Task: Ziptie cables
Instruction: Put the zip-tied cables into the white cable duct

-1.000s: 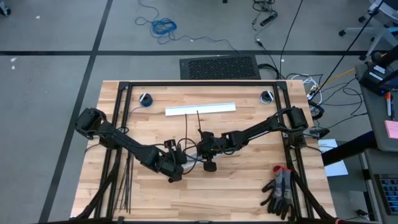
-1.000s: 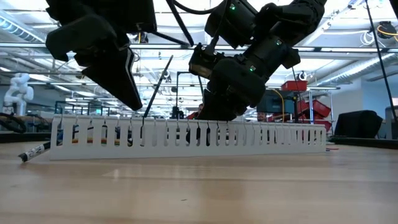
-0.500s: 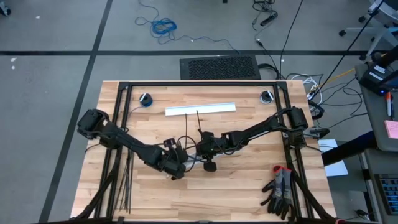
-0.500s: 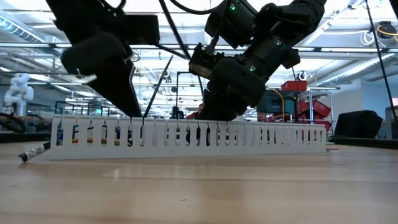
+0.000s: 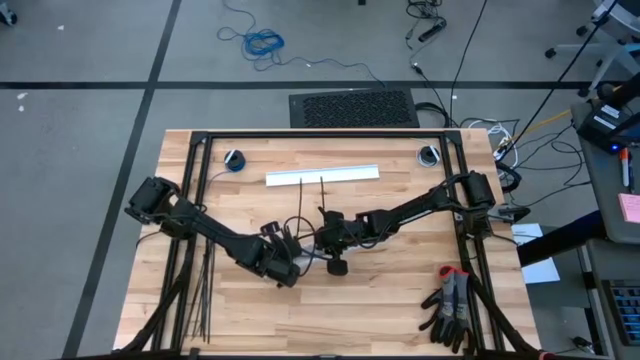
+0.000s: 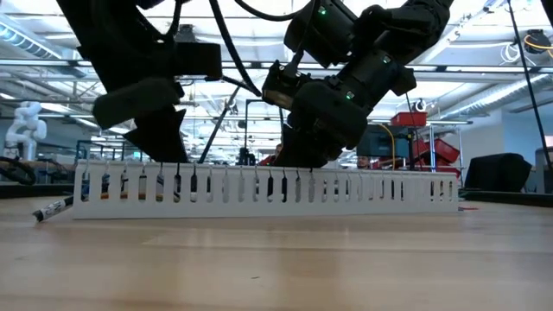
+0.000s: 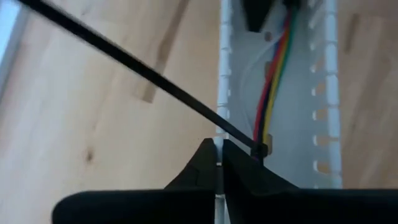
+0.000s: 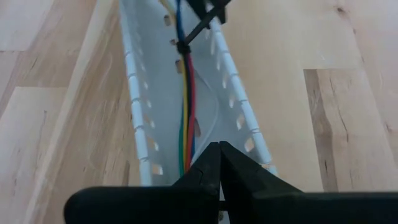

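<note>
Coloured cables [image 8: 185, 93], one bundle, one ziptie [image 7: 143, 71] around; both pincers, left [image 7: 217, 163] and right [image 8: 219, 163], pressed together.

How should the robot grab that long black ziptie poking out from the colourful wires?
Best guess: grip the ziptie on its long free tail, not at the loop around the wires. The tail slants out and away from the white channel, so there is open room around it. An end effector should come from the side and pinch across the thin strip.
</note>
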### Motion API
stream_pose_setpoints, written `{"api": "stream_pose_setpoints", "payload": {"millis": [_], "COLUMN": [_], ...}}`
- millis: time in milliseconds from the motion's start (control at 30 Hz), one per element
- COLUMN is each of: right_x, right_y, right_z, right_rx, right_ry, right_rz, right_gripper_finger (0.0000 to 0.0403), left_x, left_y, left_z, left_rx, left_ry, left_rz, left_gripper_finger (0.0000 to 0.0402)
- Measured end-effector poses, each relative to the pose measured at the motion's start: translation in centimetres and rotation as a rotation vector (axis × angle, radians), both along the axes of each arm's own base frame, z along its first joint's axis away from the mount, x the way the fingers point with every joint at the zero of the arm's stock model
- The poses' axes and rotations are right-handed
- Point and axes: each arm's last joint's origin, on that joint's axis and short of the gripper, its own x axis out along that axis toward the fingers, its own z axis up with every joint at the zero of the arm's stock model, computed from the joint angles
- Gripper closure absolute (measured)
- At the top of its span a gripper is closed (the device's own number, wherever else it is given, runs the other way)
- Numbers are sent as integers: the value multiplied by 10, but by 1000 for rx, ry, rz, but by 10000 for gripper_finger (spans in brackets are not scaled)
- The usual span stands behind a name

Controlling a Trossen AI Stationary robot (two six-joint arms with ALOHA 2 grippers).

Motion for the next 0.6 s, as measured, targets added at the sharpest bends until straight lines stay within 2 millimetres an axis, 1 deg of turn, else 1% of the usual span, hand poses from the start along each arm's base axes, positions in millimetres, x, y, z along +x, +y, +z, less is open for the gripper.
{"api": "stream_pose_setpoints", "payload": {"millis": [67, 133, 200, 300, 433, 500, 600], "right_x": [0, 0, 0, 0, -4, -5, -4], "right_y": [0, 0, 2, 6, 14, 17, 19], "right_z": [0, 0, 0, 3, 15, 25, 44], "right_rx": [10, 24, 33, 42, 47, 44, 26], "right_ry": [1, 2, 1, -20, -46, -80, -167], "right_rz": [-11, -25, -31, -30, 11, 33, 73], "right_gripper_finger": [403, 403, 403, 403, 403, 403, 403], "left_x": [-2, -4, -7, -9, -12, -13, -14], "left_y": [1, 0, -3, -9, -16, -18, -21], "left_z": [-1, -3, -7, -19, -37, -42, -45], "left_rx": [6, 14, 39, 108, 195, 247, 289], "left_ry": [-4, -19, -16, 21, 75, 83, 90], "left_rz": [46, 51, 8, -89, -160, -175, -204], "left_gripper_finger": [394, 394, 396, 396, 396, 396, 396]}}
